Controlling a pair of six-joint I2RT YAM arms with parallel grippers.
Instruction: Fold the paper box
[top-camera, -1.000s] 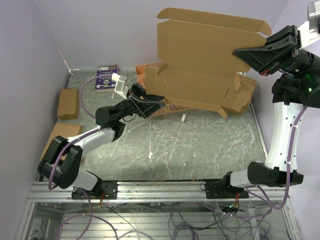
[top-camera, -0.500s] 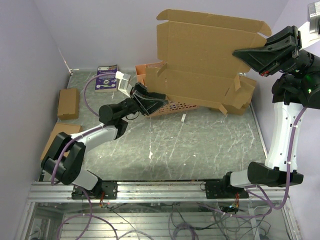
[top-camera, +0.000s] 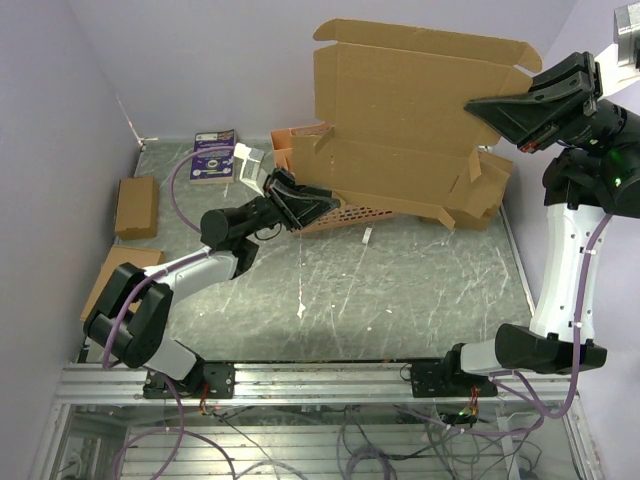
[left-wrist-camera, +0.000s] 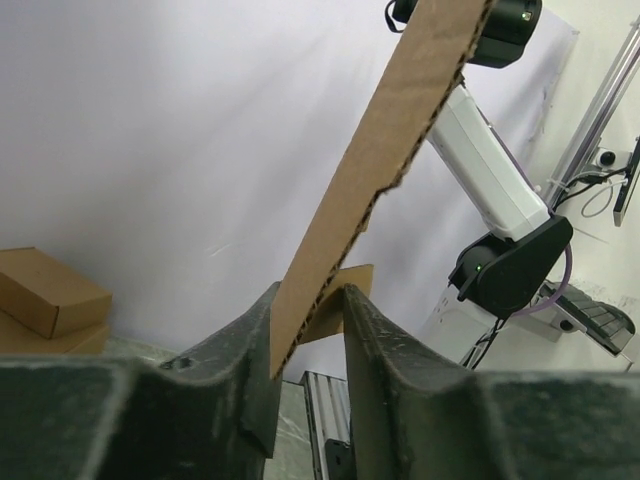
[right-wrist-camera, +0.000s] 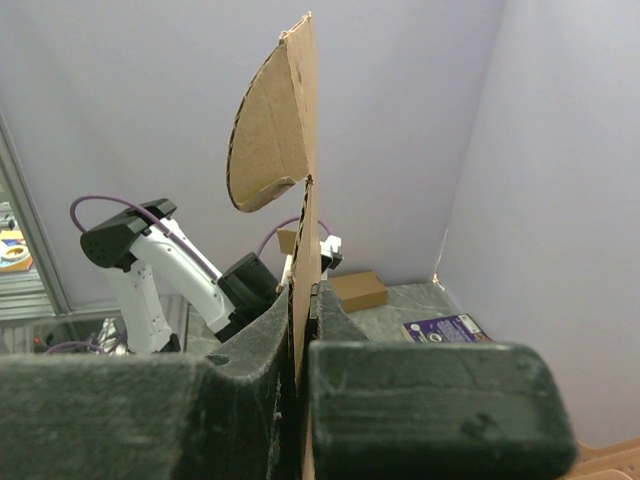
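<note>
Two grippers meet the paper box, held upright above the table. The right gripper is clamped on its right edge, and the left gripper straddles its lower left edge, jaws apart. Few flaps stand up, so most folding apparently remains.

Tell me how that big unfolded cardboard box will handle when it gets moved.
Probably light: the right pincer holds the paper box up by one edge. Likely fairly stiff, since its panels look flat, though creased flaps may swing.
</note>
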